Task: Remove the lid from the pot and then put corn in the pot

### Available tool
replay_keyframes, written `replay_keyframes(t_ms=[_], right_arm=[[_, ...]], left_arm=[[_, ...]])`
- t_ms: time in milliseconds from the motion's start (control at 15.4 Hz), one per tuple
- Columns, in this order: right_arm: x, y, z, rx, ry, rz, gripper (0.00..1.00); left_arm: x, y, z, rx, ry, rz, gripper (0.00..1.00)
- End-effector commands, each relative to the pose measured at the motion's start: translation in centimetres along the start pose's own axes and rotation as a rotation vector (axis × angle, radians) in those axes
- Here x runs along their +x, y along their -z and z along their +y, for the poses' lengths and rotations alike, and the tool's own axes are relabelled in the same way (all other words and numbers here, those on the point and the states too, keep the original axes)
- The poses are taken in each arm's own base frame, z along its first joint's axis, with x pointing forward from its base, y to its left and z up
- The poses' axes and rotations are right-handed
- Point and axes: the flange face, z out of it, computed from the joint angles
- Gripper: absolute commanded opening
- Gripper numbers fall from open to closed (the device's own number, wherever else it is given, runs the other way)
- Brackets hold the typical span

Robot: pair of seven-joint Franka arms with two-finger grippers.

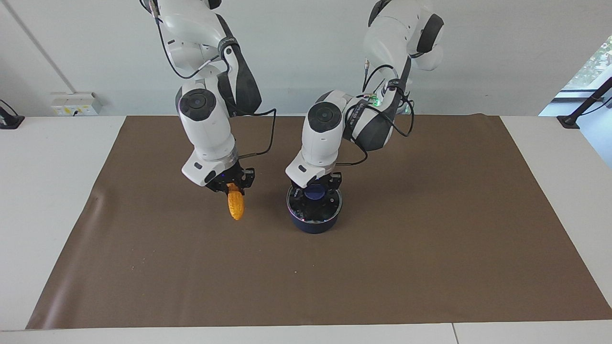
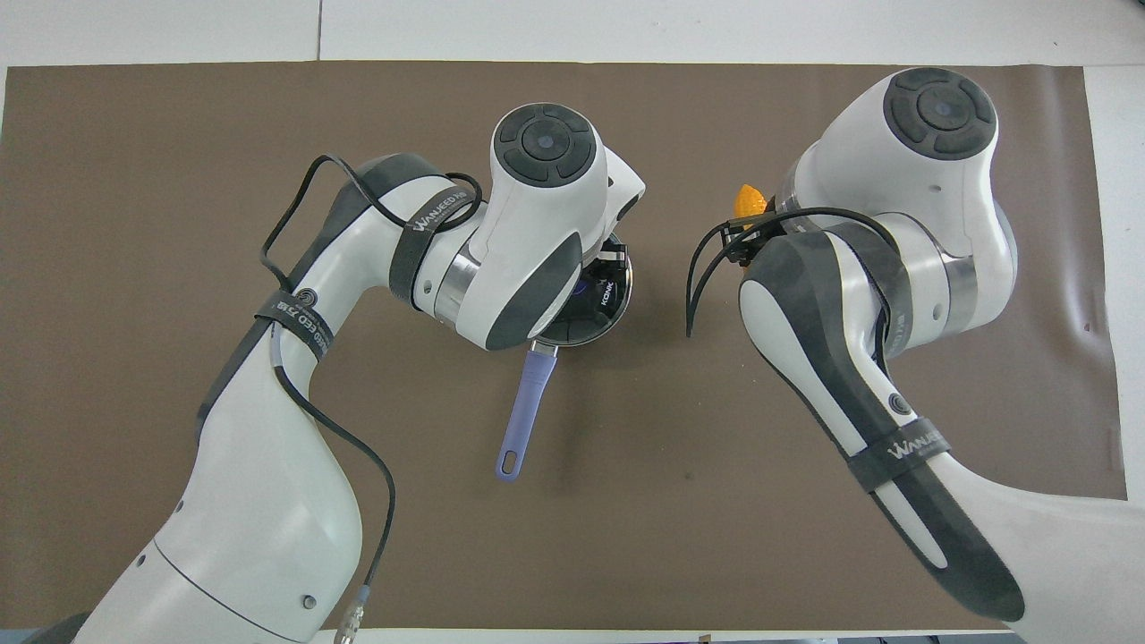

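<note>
The dark navy pot [image 1: 313, 224] stands on the brown mat near the table's middle, with the glass lid [image 1: 331, 206] resting on it. Its light-blue handle [image 2: 524, 402] points toward the robots. My left gripper [image 1: 315, 190] is down on the lid, around its blue knob [image 1: 314, 192]. My right gripper [image 1: 233, 185] is shut on the top end of the yellow-orange corn [image 1: 234, 204]. It holds the cob hanging upright above the mat, beside the pot toward the right arm's end. In the overhead view only the corn's tip [image 2: 748, 199] shows past the right arm.
The brown mat [image 1: 430, 267] covers most of the white table [image 1: 48, 191]. A wall socket [image 1: 76, 103] and a black clamp [image 1: 9, 119] sit at the table's robot-side edge, at the right arm's end.
</note>
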Motion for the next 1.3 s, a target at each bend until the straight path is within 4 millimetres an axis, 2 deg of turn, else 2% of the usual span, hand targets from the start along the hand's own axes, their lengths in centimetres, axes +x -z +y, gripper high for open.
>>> replay_keyframes(t_ms=[0, 65, 195, 260, 325, 390, 520, 650, 715, 780, 911, 976, 1106, 1236], right_arm=[[0.5, 0.0, -0.1, 0.015, -0.012, -0.007, 0.0], [0.5, 0.2, -0.1, 0.017, -0.018, -0.003, 0.0], [0.4, 0.2, -1.5, 0.019, -0.029, 0.0, 0.0], [0.4, 0.2, -1.7, 0.019, -0.032, 0.003, 0.0], [0.4, 0.2, -1.8, 0.018, -0.038, 0.006, 0.0], [0.6, 0.4, -3.2, 0.02, -0.045, 0.005, 0.0], [1.9, 0.8, -9.0, 0.023, -0.067, 0.015, 0.0], [2.9, -1.0, -14.1, 0.005, -0.125, 0.005, 0.0], [3.1, -1.9, -15.8, 0.006, -0.143, 0.012, 0.0], [3.0, -2.7, -17.4, 0.012, -0.151, 0.026, 0.0], [2.1, -4.6, -21.2, 0.021, -0.165, 0.049, 0.0], [1.9, -4.8, -22.4, 0.033, -0.168, 0.061, 0.0], [1.6, -5.0, -23.0, 0.046, -0.171, 0.073, 0.0], [0.6, -6.4, -23.7, 0.034, -0.17, 0.051, 0.0]], left_arm=[[-0.5, 2.7, -0.5, -0.045, 0.011, 0.003, 0.14], [-0.8, 4.2, -0.6, -0.062, 0.014, 0.015, 0.14], [-1.3, 6.8, -1.2, -0.096, 0.026, 0.022, 0.14], [-1.6, 7.5, -1.6, -0.097, 0.031, 0.013, 0.13], [-1.2, 8.2, -3.1, -0.096, 0.053, -0.003, 0.12], [-1.0, 9.4, -4.7, -0.1, 0.07, -0.004, 0.11], [-0.2, 11.6, -8.1, -0.11, 0.114, 0.011, 0.1], [0.9, 12.2, -11.8, -0.099, 0.14, 0.003, 0.1], [1.6, 12.5, -14.6, -0.095, 0.13, -0.009, 0.1], [2.3, 12.6, -18.3, -0.091, 0.116, -0.029, 0.1], [3.1, 11.6, -26.9, -0.091, 0.084, -0.059, 0.1], [3.0, 10.6, -31.6, -0.097, 0.056, -0.069, 0.1], [1.8, 8.6, -39.8, -0.107, 0.011, -0.044, 0.1], [-0.2, 5.0, -46.2, -0.103, 0.009, 0.012, 0.1]])
